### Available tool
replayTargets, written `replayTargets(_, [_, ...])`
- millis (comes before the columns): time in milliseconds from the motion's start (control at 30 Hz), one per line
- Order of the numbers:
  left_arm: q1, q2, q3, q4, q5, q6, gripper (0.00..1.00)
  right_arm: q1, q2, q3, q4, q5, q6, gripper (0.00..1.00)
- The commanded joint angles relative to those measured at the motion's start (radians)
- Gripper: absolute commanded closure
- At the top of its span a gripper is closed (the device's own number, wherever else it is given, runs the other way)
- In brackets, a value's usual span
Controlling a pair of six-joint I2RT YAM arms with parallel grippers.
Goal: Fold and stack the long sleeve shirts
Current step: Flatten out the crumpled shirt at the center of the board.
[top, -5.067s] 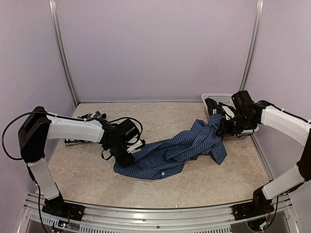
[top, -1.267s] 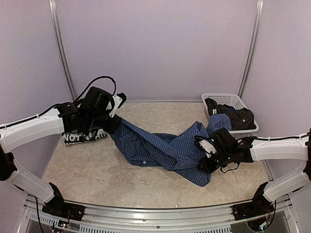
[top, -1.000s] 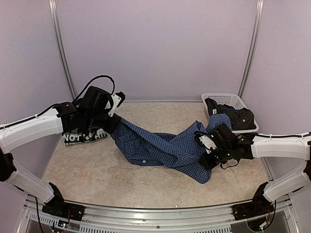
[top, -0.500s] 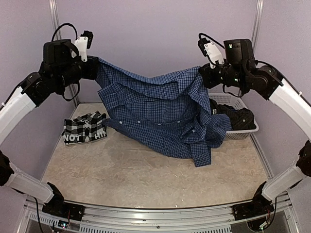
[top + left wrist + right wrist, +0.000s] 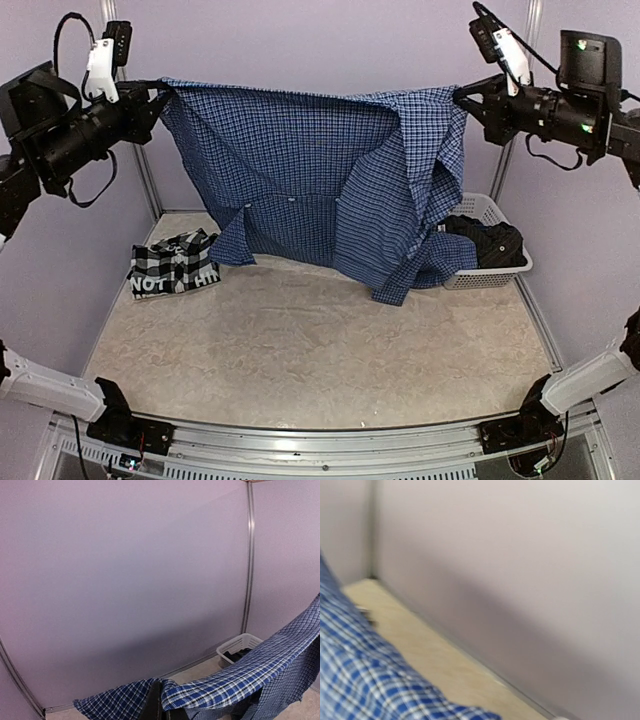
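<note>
Blue shirt (image 5: 300, 170): soft woven cloth with a fine dark check and small pale buttons. It hangs stretched like a curtain, left of the basket (image 5: 488, 274), and its lower folds drape over the basket's left end.
Left tool (image 5: 158, 97): pinched closed on the shirt's top corner, high up and far left of the basket.
Right tool (image 5: 465, 100): clamped closed on the other top corner, above the basket.
Plaid shirt (image 5: 173, 268): black-and-white buffalo squares with white block letters, folded on the tabletop (image 5: 320, 350) far left of the basket.
Basket: white plastic lattice, rectangular, with a dark garment (image 5: 492, 240) inside.
Wrist views: the left shows cloth bunched over black fingers (image 5: 152, 706) (the right shows mostly blurred wall and tabletop, with check at the lower left).
</note>
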Motion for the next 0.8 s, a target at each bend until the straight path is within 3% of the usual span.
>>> replayTargets(0, [-0.146, -0.146, -0.057, -0.018, 0.049, 0.037, 1.0, 0.007, -0.089, 0.023, -0.132, -0.284, 0.057, 1.0])
replayTargets(200, [-0.205, -0.238, -0.1, -0.115, 0.039, 0.034, 1.0, 0.006, -0.205, -0.067, -0.158, -0.46, 0.118, 1.0])
replayTargets(367, [-0.207, -0.264, -0.068, -0.079, 0.058, 0.035, 1.0, 0.006, -0.227, 0.008, -0.161, -0.528, 0.161, 1.0])
replayTargets(600, [-0.207, -0.231, 0.029, -0.009, -0.003, 0.08, 1.0, 0.007, -0.137, 0.149, -0.178, -0.457, 0.161, 1.0])
replayTargets(767, [-0.185, -0.111, 0.041, 0.03, -0.28, 0.137, 1.0, 0.007, -0.052, 0.138, -0.17, -0.156, 0.136, 1.0])
